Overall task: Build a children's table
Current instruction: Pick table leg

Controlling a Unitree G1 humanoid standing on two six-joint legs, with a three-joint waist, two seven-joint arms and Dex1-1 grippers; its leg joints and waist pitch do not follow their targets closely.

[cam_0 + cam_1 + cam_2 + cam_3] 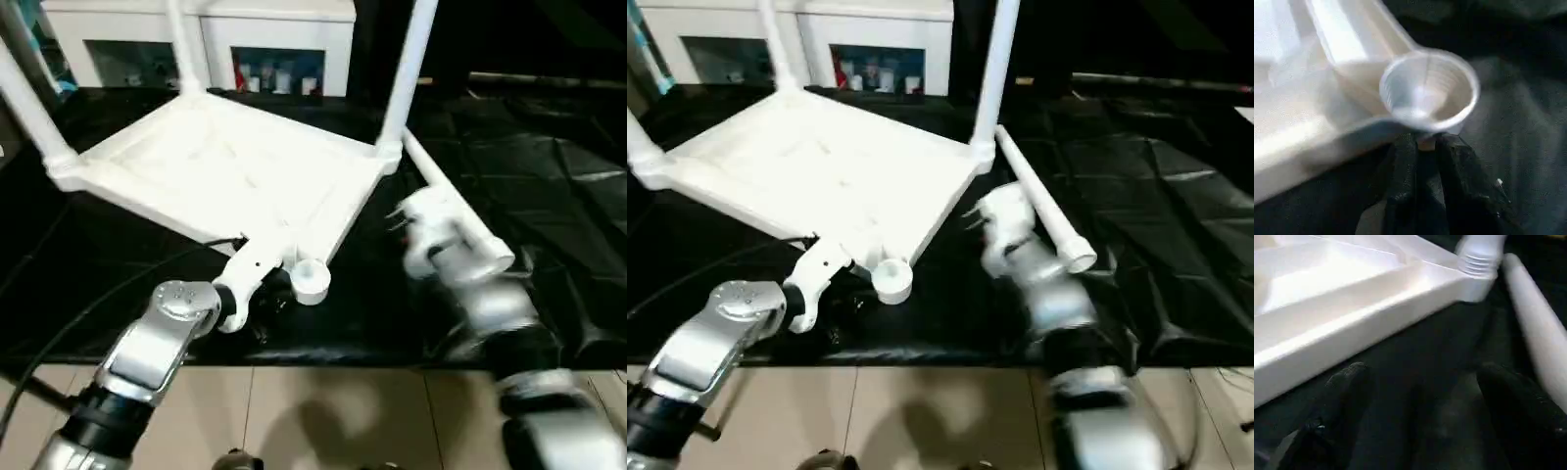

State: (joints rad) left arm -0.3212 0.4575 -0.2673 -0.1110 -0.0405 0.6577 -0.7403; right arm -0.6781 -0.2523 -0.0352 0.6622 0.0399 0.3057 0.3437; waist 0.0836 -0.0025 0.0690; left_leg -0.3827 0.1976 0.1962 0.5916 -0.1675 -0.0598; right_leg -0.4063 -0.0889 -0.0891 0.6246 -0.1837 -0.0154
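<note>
Right now the table top (225, 171) lies upside down on the black sheet (549, 176), ribbed underside up, with three legs already standing in their corners. The fourth leg (456, 211) lies loose on the sheet beside the top's right edge, its long axis running from the far right corner toward me, the wide end nearest. My right gripper (1415, 416) is the nearer one to it: in the right wrist view its fingers (1339, 396) are spread wide with nothing between them, aimed at the sheet between the top's edge and the leg. The empty socket (1427, 90) is the near corner, mouth up. My left gripper (1420, 161) sits right under it, fingers nearly together and pinching the socket's lower lip, as far as I can judge. So I'd say the next move is the right arm's, sideways onto that leg.
</note>
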